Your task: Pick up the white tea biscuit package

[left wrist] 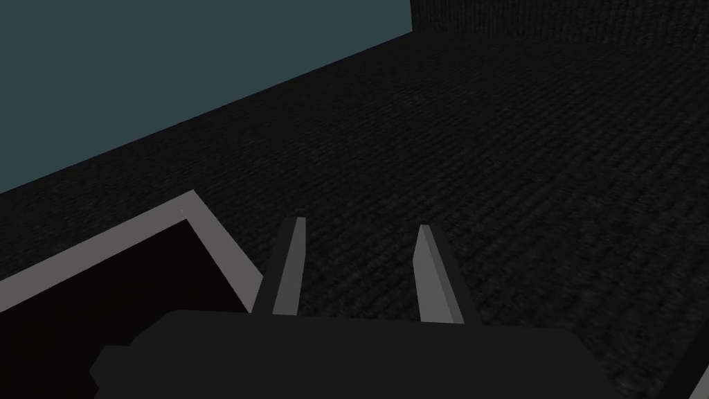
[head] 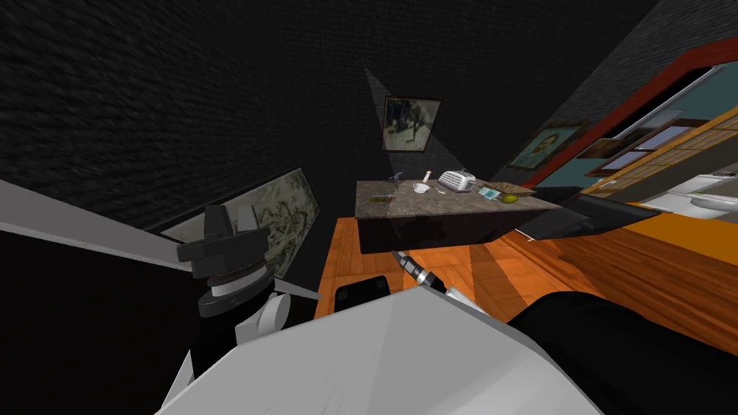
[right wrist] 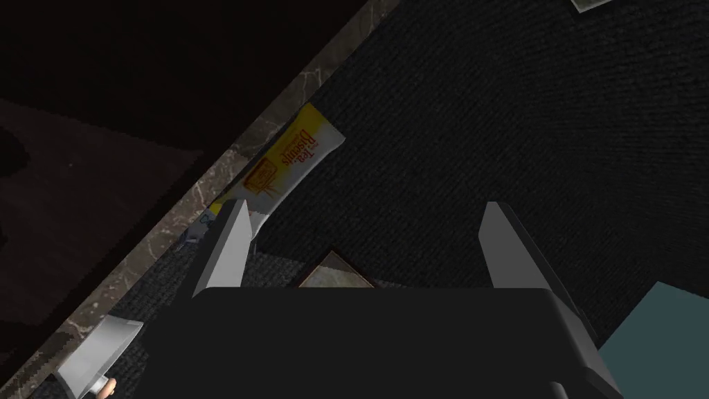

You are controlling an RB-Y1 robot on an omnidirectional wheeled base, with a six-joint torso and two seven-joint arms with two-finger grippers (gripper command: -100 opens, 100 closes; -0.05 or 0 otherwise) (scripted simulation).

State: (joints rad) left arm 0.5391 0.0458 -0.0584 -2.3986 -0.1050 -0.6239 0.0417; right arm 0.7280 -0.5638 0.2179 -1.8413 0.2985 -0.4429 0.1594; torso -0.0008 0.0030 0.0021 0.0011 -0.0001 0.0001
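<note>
1. A marble-topped counter (head: pixel 447 209) is seen ahead, across an orange floor (head: pixel 612 266).
2. The left gripper (left wrist: pixel 361 270) is held up beside the chest, jaws narrowly parted, nothing between them.
3. The right gripper (right wrist: pixel 365 242) is spread wide and empty.
4. The package (right wrist: pixel 294 159), white and yellow, lies along the counter's edge, one end hidden behind a right finger (right wrist: pixel 225 246).
5. A cleaver (right wrist: pixel 93 357) lies farther along that edge.
</note>
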